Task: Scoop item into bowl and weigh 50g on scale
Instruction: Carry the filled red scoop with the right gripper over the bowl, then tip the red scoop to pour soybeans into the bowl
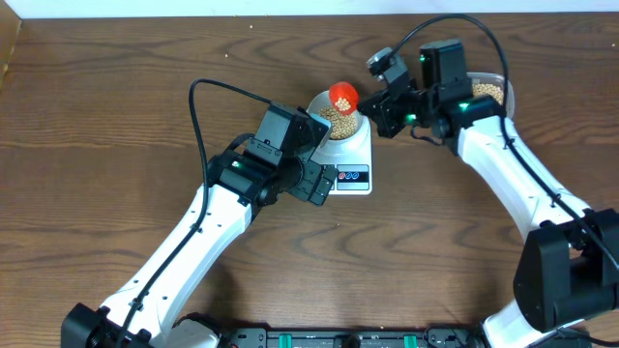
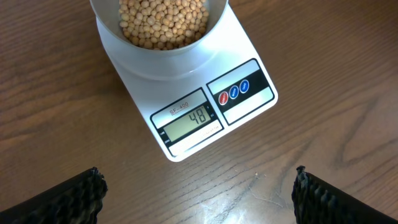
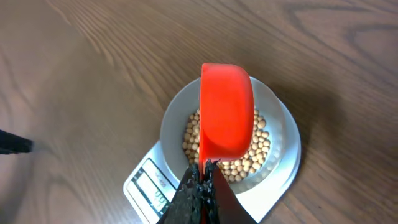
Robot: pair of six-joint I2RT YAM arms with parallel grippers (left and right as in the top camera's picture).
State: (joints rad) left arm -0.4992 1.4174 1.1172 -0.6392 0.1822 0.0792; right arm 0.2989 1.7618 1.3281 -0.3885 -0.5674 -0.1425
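The pale bowl (image 1: 339, 121) stands on the white scale (image 1: 350, 162) and holds many tan beans (image 2: 163, 22). The scale's display (image 2: 189, 123) reads 48. My right gripper (image 3: 204, 177) is shut on the handle of an orange-red scoop (image 3: 226, 112), held tipped over the bowl (image 3: 280, 146); the scoop also shows in the overhead view (image 1: 343, 95). My left gripper (image 2: 196, 193) is open and empty, hovering over bare wood just in front of the scale (image 2: 249, 37).
A clear plastic tub (image 1: 488, 91) with more beans sits at the back right, partly hidden by my right arm. The wooden table's far edge runs along the top.
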